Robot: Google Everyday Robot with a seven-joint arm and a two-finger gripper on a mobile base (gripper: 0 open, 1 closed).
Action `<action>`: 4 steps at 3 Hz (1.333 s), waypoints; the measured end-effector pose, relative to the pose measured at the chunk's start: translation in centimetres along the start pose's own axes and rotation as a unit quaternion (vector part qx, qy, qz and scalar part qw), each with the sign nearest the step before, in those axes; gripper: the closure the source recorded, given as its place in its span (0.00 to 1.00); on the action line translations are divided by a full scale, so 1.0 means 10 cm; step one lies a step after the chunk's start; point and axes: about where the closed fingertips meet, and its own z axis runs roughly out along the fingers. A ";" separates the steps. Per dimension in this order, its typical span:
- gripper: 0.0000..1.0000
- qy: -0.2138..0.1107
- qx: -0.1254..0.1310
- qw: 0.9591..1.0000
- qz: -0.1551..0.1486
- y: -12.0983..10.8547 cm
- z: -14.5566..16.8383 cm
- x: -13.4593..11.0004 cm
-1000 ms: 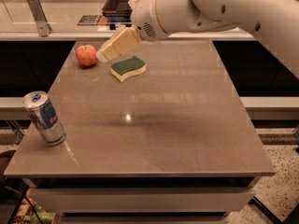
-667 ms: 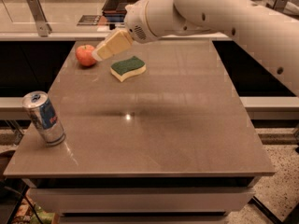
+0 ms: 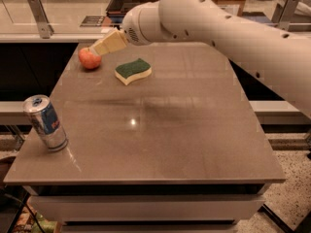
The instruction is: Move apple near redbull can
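Three things share the worktop point(image 3: 194, 130), with broad open surface across its middle. The can point(image 3: 46, 123) stands upright by the front-left edge, the sponge point(image 3: 132, 71) lies toward the back, and the apple point(image 3: 89, 59) sits near the back-left corner. My gripper point(image 3: 99, 47) is above the apple's top; how open, I cannot tell.

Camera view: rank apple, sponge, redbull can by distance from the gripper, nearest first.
The gripper is at the table's far left corner.
1. apple, close to the gripper's tip, far left corner.
2. sponge, just right of the apple, far side of the table.
3. redbull can, near left edge, clearly farthest.
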 end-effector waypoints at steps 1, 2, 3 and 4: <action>0.00 -0.003 0.003 1.000 0.007 -0.01 0.31 -0.03; 0.00 0.001 -0.017 1.000 0.008 0.09 0.60 -0.03; 0.00 0.006 -0.037 0.999 0.011 0.19 0.86 0.05; 0.00 0.012 -0.050 0.998 0.020 0.25 1.01 0.20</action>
